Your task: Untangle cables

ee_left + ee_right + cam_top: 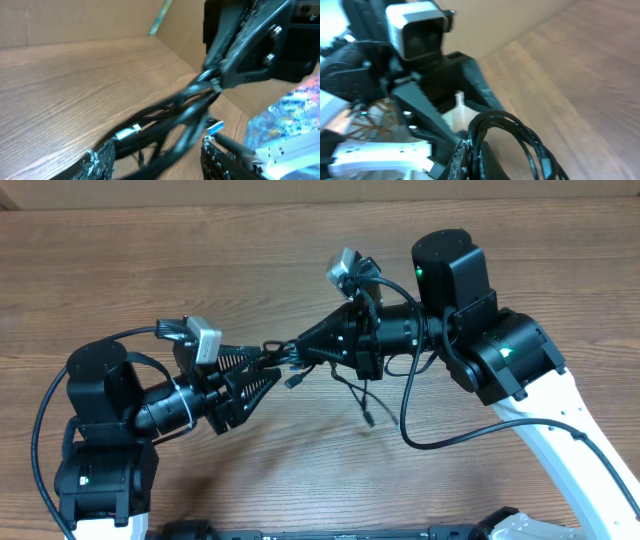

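The cables are a bundle of thin black cords stretched between my two grippers above the table. Loose strands with small plugs hang above the wood. My right gripper is shut on the bundle; in the right wrist view, loops of the cables bulge out from its closed tips. My left gripper stands open. In the left wrist view, its fingers sit wide apart with the cables running between them, up to the right gripper.
The table is brown wood grain. The thick black wire of the right arm loops over the table near the hanging strands. The left arm's base fills the lower left. A cardboard wall stands behind the table.
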You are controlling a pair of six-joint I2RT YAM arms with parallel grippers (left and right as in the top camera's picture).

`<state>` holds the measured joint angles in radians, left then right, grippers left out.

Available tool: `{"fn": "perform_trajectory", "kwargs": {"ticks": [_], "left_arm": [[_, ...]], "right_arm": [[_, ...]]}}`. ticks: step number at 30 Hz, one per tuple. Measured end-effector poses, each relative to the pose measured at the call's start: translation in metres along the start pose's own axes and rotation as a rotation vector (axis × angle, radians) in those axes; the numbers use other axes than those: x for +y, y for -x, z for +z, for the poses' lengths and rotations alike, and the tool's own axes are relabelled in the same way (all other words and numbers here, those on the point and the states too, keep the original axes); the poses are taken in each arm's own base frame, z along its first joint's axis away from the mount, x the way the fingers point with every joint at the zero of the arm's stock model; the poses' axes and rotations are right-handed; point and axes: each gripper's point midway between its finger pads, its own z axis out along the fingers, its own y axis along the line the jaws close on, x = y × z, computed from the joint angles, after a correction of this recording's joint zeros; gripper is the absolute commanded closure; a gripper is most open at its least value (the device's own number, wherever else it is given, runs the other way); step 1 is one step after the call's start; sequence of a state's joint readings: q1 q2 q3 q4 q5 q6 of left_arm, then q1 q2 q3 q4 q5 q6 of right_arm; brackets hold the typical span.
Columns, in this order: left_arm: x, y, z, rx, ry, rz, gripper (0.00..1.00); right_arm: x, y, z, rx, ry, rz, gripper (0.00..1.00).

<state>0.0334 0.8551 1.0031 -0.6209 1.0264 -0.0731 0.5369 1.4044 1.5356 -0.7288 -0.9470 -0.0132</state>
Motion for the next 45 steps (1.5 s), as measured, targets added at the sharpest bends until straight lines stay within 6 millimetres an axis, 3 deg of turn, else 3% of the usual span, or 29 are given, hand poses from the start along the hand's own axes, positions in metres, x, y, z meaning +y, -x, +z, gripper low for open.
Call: {"fn": "perform_trajectory", "kwargs": {"ticks": [7,15,20,24,28,31,34,37,39,45], "left_arm": [[0.000,-0.003,0.000,0.010,-0.003,0.031,0.46],[0.000,-0.003,0.000,0.011,-0.003,0.048,0.69],[0.000,-0.004,0.000,0.012,-0.003,0.049,0.71],[0.000,-0.006,0.000,0.018,-0.002,0.040,0.71],[0.000,-0.007,0.000,0.021,-0.002,0.034,0.71],[0.000,-0.007,0.000,0.021,-0.001,0.034,0.71],[0.001,-0.007,0.000,0.021,0.003,0.034,0.68],[0.001,-0.007,0.000,0.021,0.007,0.041,0.48],[0.002,-0.007,0.000,0.023,0.010,0.042,0.43],[0.005,-0.018,-0.001,0.059,0.022,0.119,0.37]], "right_arm": [[0.013,0.000,-0.001,0.004,0.078,0.041,0.96],[0.013,0.006,-0.003,-0.015,0.082,0.070,0.96],[-0.013,0.012,-0.014,-0.051,-0.023,0.118,0.96],[-0.048,0.013,-0.032,-0.083,-0.167,0.172,0.96],[-0.082,0.005,-0.054,-0.094,-0.326,0.246,0.96],[-0.094,-0.001,-0.062,-0.090,-0.389,0.276,0.96],[-0.098,-0.003,-0.064,-0.085,-0.410,0.284,0.96],[-0.096,-0.004,-0.063,-0.082,-0.399,0.287,0.96],[-0.090,-0.004,-0.061,-0.079,-0.365,0.287,0.96],[-0.063,-0.002,-0.053,-0.068,-0.199,0.288,0.96]]}}
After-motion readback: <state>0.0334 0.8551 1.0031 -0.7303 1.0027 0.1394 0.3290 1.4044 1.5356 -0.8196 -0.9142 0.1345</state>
